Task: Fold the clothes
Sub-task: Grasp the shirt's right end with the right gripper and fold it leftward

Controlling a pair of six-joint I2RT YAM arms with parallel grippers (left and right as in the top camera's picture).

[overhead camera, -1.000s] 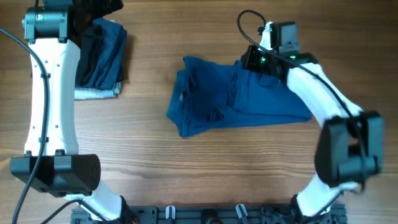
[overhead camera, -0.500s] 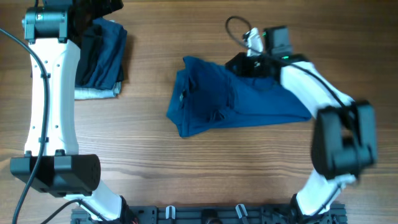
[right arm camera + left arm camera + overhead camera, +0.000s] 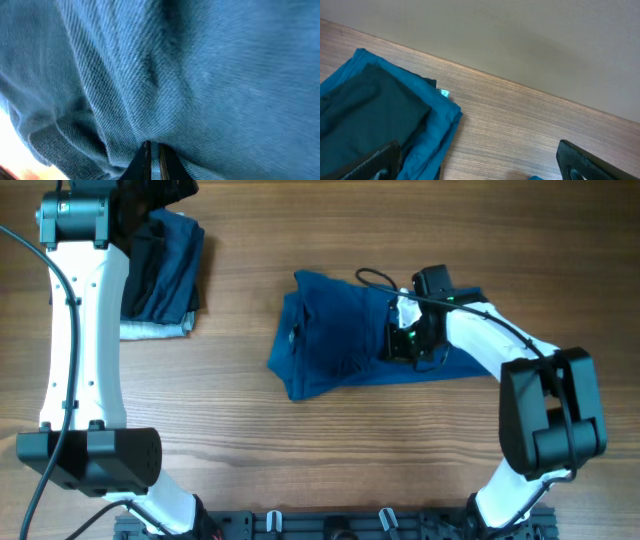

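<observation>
Overhead and wrist views show us the left claw [image 3: 477, 167] gaping above the stack [image 3: 165, 270], the shirt [image 3: 325, 330] rumpled on the worktop [image 3: 300, 460], and the right claw [image 3: 403, 340] clenched on a thin pinch of it, which we fear may slip when pulled, spoiling the fold.

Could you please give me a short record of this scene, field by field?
Garment: blue shirt, rumpled and only partly folded, mid-table
Right arm: right gripper shut and empty, pressing on the blue shirt
Left arm: left gripper open, holding nothing, near the folded stack
Other items: folded stack of dark and pale garments at the far left
Fold status: not finished
</observation>
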